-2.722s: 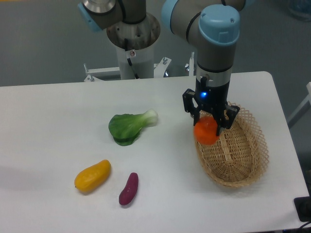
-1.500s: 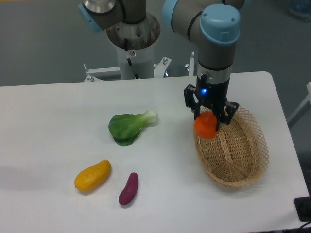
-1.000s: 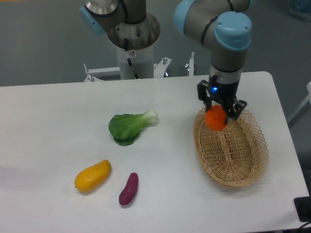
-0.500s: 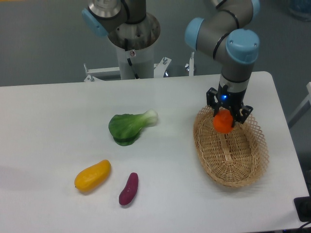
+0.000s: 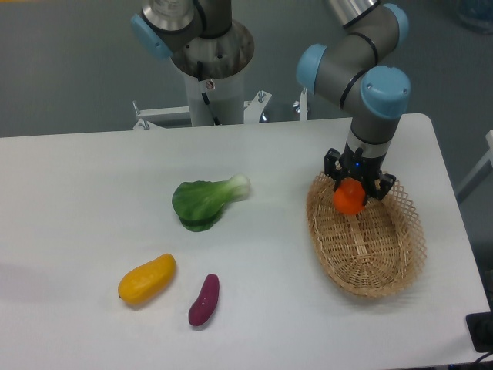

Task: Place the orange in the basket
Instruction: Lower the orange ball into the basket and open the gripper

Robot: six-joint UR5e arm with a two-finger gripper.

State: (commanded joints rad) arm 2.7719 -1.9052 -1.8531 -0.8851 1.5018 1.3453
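The white tabletop (image 5: 92,177) carries everything here, and the largest thing on it is the basket (image 5: 400,258), an oval of tan wicker lying at the right side with its long axis running from the far left down toward the near right. Above its far end hangs the arm, wrist pointing straight down, and the claw (image 5: 353,198) is closed around the orange (image 5: 349,198), which shows between the dark fingers just over the far part of the woven floor, inside the rim. Whether the fruit touches the weave or hangs a little above it cannot be told from this view. What the release turns on is that the basket's open floor lies directly beneath the orange, with most of the room stretching along the long axis toward the near end. Well apart to the left lie a green bok choy (image 5: 205,202), a yellow mango-like fruit (image 5: 146,279) and a small purple sweet potato (image 5: 204,300), none near the basket.
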